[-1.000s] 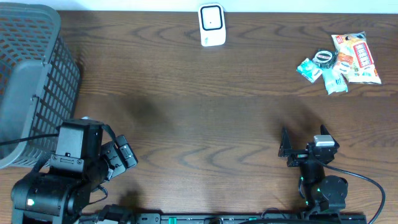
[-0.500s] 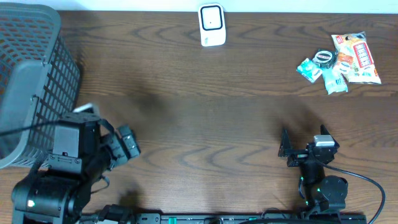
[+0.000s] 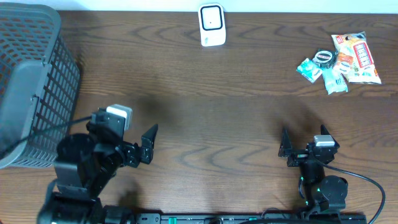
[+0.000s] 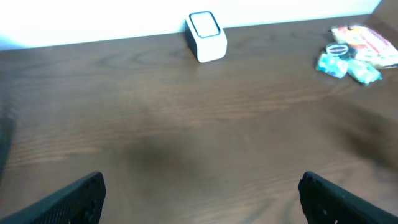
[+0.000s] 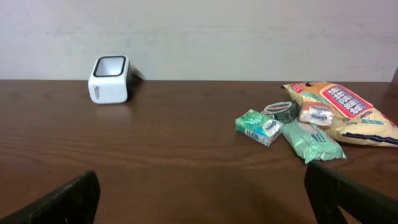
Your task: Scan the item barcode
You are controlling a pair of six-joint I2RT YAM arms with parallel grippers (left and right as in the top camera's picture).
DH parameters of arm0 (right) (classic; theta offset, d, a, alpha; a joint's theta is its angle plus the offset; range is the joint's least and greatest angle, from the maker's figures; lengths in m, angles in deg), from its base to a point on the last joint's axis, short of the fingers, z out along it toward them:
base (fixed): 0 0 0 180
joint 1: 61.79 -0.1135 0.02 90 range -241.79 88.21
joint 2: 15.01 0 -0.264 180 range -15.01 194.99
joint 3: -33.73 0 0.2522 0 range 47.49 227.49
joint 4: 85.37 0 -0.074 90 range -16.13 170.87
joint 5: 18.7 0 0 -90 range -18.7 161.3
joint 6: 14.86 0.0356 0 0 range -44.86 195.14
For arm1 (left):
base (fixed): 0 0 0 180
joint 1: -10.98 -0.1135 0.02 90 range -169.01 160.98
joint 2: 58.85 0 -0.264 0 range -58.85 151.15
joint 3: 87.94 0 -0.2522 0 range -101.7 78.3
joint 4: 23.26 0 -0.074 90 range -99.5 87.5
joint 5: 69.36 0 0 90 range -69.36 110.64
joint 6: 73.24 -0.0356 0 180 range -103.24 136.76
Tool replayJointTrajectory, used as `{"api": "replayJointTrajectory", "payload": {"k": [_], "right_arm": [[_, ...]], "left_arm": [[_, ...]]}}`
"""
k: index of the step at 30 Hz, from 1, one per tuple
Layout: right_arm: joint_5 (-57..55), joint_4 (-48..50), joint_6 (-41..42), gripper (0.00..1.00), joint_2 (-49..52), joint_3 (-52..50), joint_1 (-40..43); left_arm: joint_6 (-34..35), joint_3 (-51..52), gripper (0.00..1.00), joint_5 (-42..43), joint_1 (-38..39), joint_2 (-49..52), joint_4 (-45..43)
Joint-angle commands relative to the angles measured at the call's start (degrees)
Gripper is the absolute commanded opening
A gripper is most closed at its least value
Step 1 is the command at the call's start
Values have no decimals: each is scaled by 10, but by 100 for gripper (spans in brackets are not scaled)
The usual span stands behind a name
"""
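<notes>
While holding left gripper [image 4: 202, 199] and right gripper [image 5: 202, 196] wide apart and empty, sits well apart from snack pile [image 3: 341, 62]; faces scanner [image 3: 211, 25] upright at far edge, likely for barcode presentation.

I can't read any text from here. The snack bag [image 5: 360, 118] at the far right has a red panel with pale lettering, and the green packet [image 5: 260, 126] near it carries print, all too blurred.
</notes>
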Motion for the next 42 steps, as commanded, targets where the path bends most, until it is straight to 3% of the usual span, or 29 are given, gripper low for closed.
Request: {"api": "replayJointTrajectory", "payload": {"k": [1, 11, 20, 42], "right_arm": [[-1, -3, -2, 99, -4, -1, 2], [-1, -3, -2, 99, -4, -1, 2], [-1, -3, -2, 99, -4, -1, 2], [-1, -2, -2, 99, -4, -1, 2]], "left_arm": [[-25, 70, 98, 12, -15, -46, -43], [-27, 234, 98, 12, -24, -203, -159], [-24, 343, 98, 10, -32, -261, -266], [23, 439, 98, -18, -68, -334, -347]]}}
